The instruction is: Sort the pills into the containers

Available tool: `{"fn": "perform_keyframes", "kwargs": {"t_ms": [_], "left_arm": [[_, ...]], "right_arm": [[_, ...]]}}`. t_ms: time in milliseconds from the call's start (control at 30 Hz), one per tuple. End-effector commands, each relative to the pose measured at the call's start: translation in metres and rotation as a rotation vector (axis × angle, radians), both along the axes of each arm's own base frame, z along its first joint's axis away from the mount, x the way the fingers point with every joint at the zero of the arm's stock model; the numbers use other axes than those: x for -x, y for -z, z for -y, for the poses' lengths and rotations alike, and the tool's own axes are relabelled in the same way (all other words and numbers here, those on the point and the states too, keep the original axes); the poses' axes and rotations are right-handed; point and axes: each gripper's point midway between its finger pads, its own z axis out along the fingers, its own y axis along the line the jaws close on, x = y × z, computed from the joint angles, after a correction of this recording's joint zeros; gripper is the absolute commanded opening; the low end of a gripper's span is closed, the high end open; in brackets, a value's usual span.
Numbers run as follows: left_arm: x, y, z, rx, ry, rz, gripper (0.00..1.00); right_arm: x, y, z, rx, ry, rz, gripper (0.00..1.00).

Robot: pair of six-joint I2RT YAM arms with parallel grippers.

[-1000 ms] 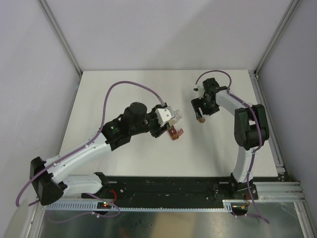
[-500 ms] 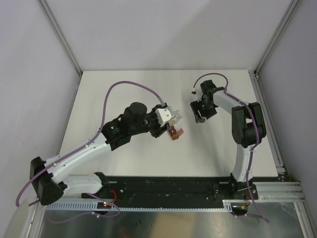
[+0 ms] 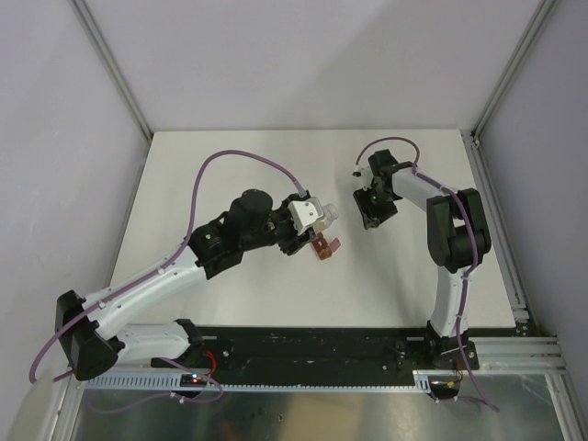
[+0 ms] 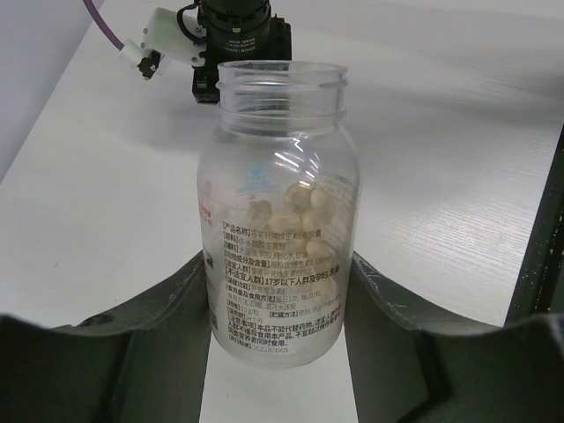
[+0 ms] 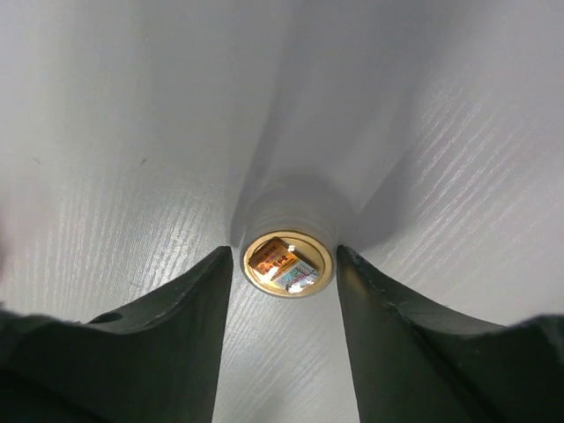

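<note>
The left tool clamps the clear bottle holding the pills; right tool straddles a round cap, grip unclear.

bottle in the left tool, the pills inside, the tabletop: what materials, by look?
Bottle: clear glossy plastic, possibly glass; see-through wall, threaded neck, bright glints. Pills: pale cream, smooth, oblong; coated tablets or capsules, cannot tell which. Tabletop: white, matte, fine wood-grain lines; looks like laminate or painted board.
</note>
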Motion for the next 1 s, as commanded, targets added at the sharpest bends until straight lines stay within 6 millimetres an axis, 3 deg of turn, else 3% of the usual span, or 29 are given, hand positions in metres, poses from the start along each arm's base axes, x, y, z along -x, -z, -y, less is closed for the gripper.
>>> {"fn": "perform_keyframes", "kwargs": {"t_ms": [0,167,367,600,767,967], "left_arm": [[0.000,-0.004,0.002,0.025,0.005,-0.004,0.00],[0.000,-0.003,0.001,0.022,0.001,0.000,0.00],[-0.001,-0.005,-0.004,0.022,-0.011,0.005,0.00],[-0.005,-0.014,-0.014,0.037,-0.045,-0.018,0.00],[-0.005,-0.028,-0.019,0.061,-0.063,-0.043,0.00],[-0.003,-0.049,-0.022,0.093,-0.064,-0.065,0.00]], "right_arm": [[-0.007,-0.004,-0.004,-0.006,0.002,0.007,0.53],[-0.004,-0.006,-0.002,-0.002,0.004,0.002,0.43],[-0.004,-0.037,-0.002,-0.034,-0.006,0.045,0.22],[0.004,-0.110,-0.018,-0.153,-0.066,0.138,0.02],[0.020,-0.176,-0.033,-0.277,-0.126,0.230,0.00],[0.059,-0.258,-0.059,-0.479,-0.275,0.312,0.00]]}}
